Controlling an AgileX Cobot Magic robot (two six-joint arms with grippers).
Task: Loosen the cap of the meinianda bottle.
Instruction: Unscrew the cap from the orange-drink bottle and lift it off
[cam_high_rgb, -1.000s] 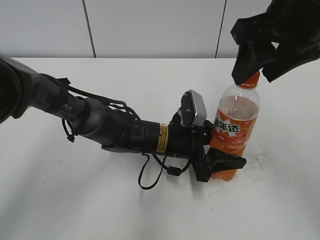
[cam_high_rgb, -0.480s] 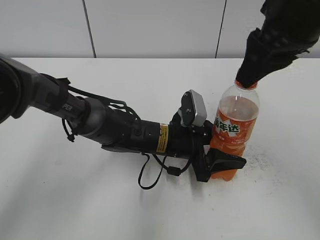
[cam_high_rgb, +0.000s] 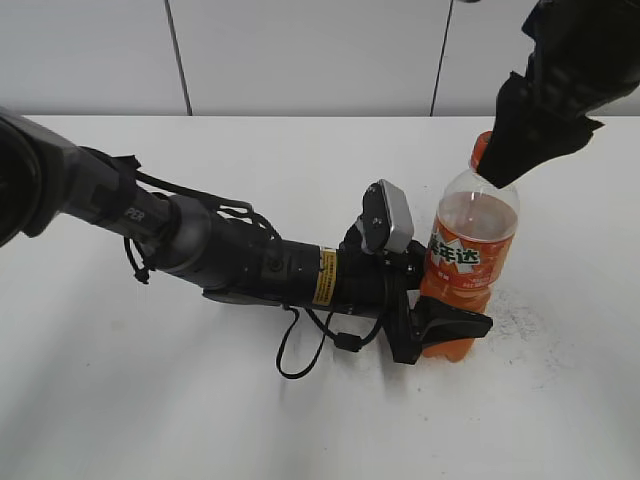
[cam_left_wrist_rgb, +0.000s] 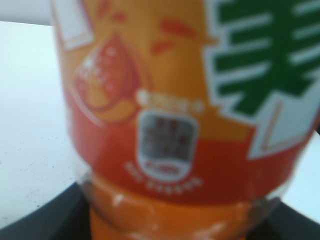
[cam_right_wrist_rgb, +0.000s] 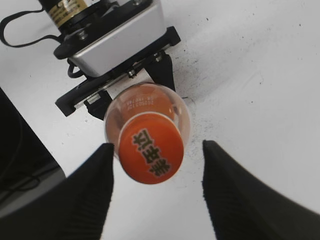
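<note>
- The cap (cam_right_wrist_rgb: 150, 151) is orange and round, with dark characters printed on its top. It sits on the neck of the meinianda bottle (cam_high_rgb: 468, 262).
- The bottle stands upright on the white tabletop (cam_high_rgb: 300, 420), right of centre in the exterior view. Orange liquid fills it to the shoulder; the label carries white-green characters.
- Right tool (cam_right_wrist_rgb: 156, 187): released. In the right wrist view its two black fingers (cam_right_wrist_rgb: 87, 190) flank the cap, one on each side, with a clear gap between each finger and the cap. Nothing is grasped.
- Right arm pose: it comes down from the upper right corner of the exterior view, the tool pointing steeply downward over the bottle's top. In that view the tool hides most of the cap; only a strip of orange shows at its left edge.
- Left tool (cam_high_rgb: 440, 325): clenched around the bottle's lower body, one black finger visible across the front near the base. The left wrist view is filled by the blurred label at close range, with the dark finger curving under it.
- Left arm pose: it lies low and nearly horizontal over the tabletop, reaching from the left edge toward the bottle, with a loose black cable (cam_high_rgb: 300, 350) hanging under the wrist.
- A grey camera block (cam_high_rgb: 388, 215) sits on top of the left wrist, just beside the bottle.
- Fine dark specks mark the tabletop around the bottle's base.
</note>
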